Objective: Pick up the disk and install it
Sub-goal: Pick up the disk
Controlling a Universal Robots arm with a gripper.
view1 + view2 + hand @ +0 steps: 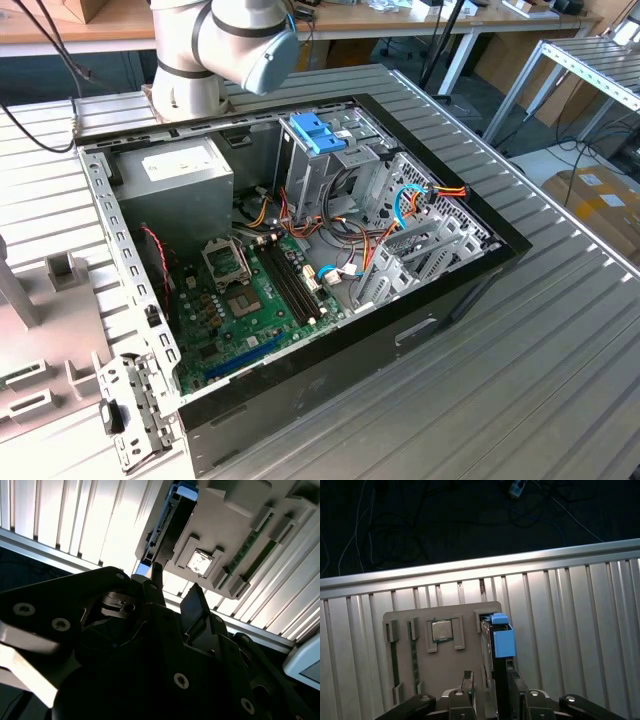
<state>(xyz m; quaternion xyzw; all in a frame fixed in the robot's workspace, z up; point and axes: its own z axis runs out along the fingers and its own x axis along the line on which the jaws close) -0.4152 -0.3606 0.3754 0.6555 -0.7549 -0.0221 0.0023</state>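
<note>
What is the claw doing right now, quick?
Claw: open, holding nothing, right by the disk that stands on its edge.

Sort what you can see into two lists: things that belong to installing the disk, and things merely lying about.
Belong to the job: the disk, standing on edge in the grey holder; the end effector, open; the open computer case.
Lying about: the processor chip and memory stick in that holder; the metal bracket beside the case.
</note>
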